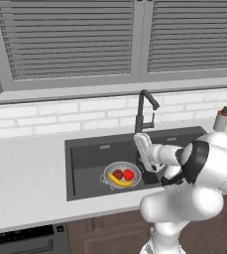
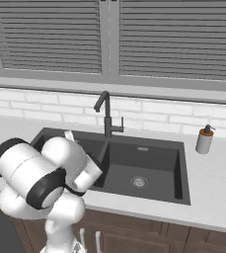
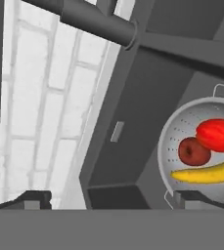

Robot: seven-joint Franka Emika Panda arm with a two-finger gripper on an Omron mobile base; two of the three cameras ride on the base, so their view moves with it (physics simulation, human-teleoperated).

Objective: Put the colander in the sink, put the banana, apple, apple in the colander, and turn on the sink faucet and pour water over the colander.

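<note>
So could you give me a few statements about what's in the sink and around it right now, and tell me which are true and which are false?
1. The colander sits in the sink's left basin. True.
2. The banana lies on the counter beside the sink. False: it lies in the colander with both apples.
3. The bright red apple and the darker apple are in the colander. True.
4. Water is streaming from the sink faucet. False: no stream shows.
5. The gripper is shut on the banana. False: it is open and holds nothing.
6. A soap pump bottle stands on the counter. True.
</note>
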